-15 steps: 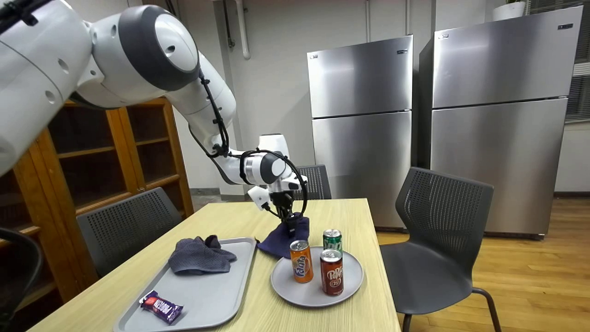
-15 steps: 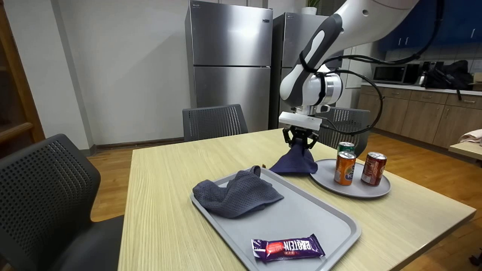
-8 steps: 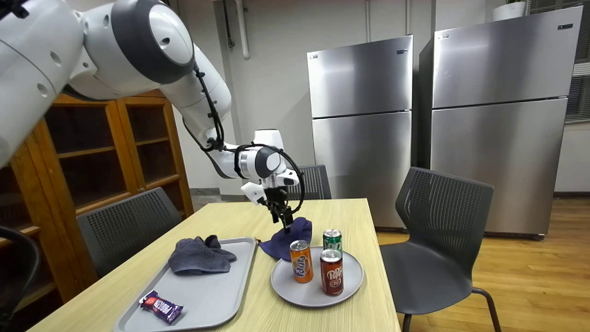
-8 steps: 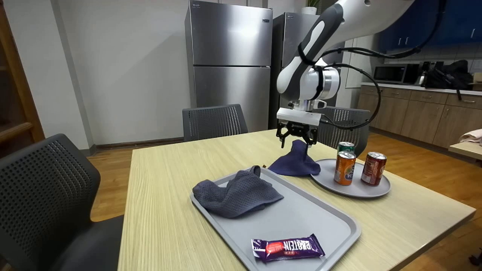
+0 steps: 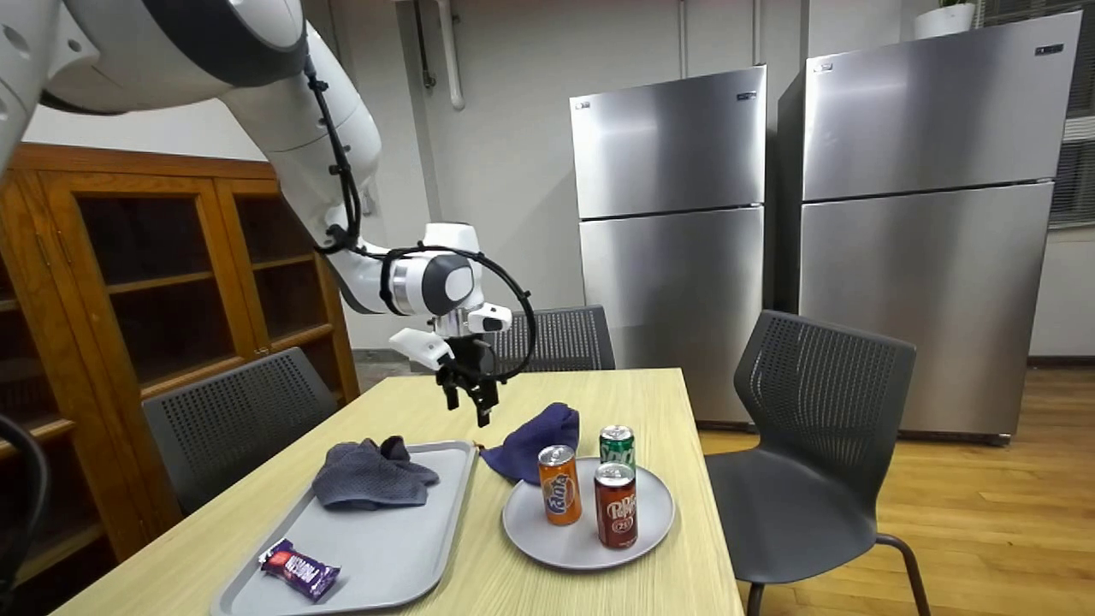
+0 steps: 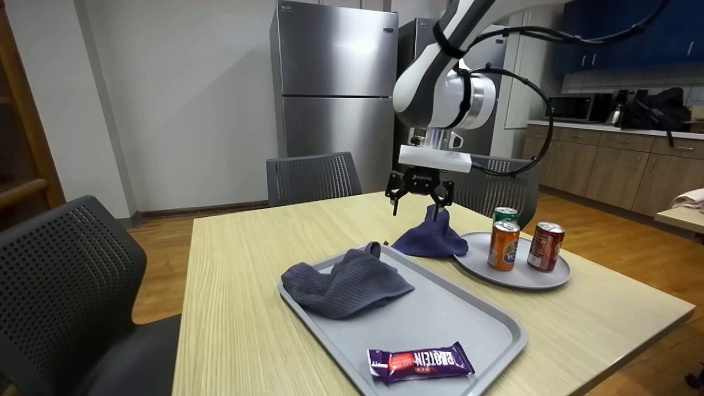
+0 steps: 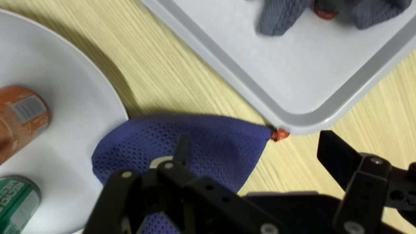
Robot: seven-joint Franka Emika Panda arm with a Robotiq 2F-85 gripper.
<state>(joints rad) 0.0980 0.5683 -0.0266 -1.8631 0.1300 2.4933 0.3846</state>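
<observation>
My gripper (image 5: 468, 411) hangs open above the table, with nothing between its widely spread fingers. In the wrist view, one finger (image 7: 184, 149) overlaps a navy blue cloth (image 7: 211, 143), and the opposite finger (image 7: 334, 156) is over bare wood. The cloth (image 6: 432, 239) lies crumpled with a raised peak, between a grey tray and a round grey plate. One edge of it meets the plate's rim (image 7: 110, 91). A small red tag (image 7: 280, 135) at its corner sits by the tray's corner. In an exterior view the gripper (image 6: 416, 213) appears above the cloth, apart from it.
The tray (image 5: 385, 547) bears a dark grey cloth (image 5: 372, 479) and a purple protein bar (image 5: 299, 571). On the plate (image 5: 552, 543) stand an orange can (image 5: 560, 492), a dark red can (image 5: 616, 513) and a green can (image 5: 617, 445). Chairs (image 5: 821, 411) surround the table.
The gripper was shut on the blue cloth's peak; it has opened, let go and risen, moving left in both exterior views. The cloth stays on the table with its peak slumped slightly.
</observation>
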